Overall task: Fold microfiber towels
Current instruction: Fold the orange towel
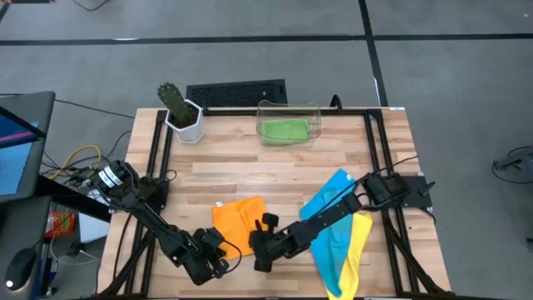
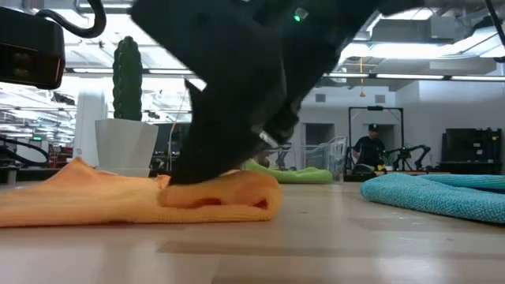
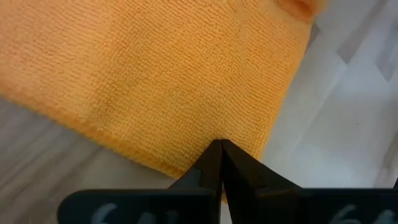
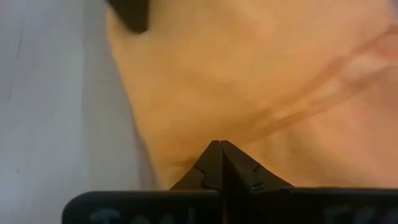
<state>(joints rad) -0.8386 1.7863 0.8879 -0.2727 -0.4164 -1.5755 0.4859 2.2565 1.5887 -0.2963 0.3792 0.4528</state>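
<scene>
Folding the orange towel near the front of the tabletop. Left fingers and right fingers pinched shut on its near edge. Lift both evenly, lay flat.

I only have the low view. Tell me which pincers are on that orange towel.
Observer: Both are at it. The left wrist view shows the left pincer shut, tips at the orange towel's hem.
Operator: Report the right one.
Observer: The right pincer is shut on the same towel; creases run out from its tips.
Operator: Name anything I'm missing by the blue towel.
Observer: From above, a yellow towel lies against the blue towel, under the right arm.
</scene>
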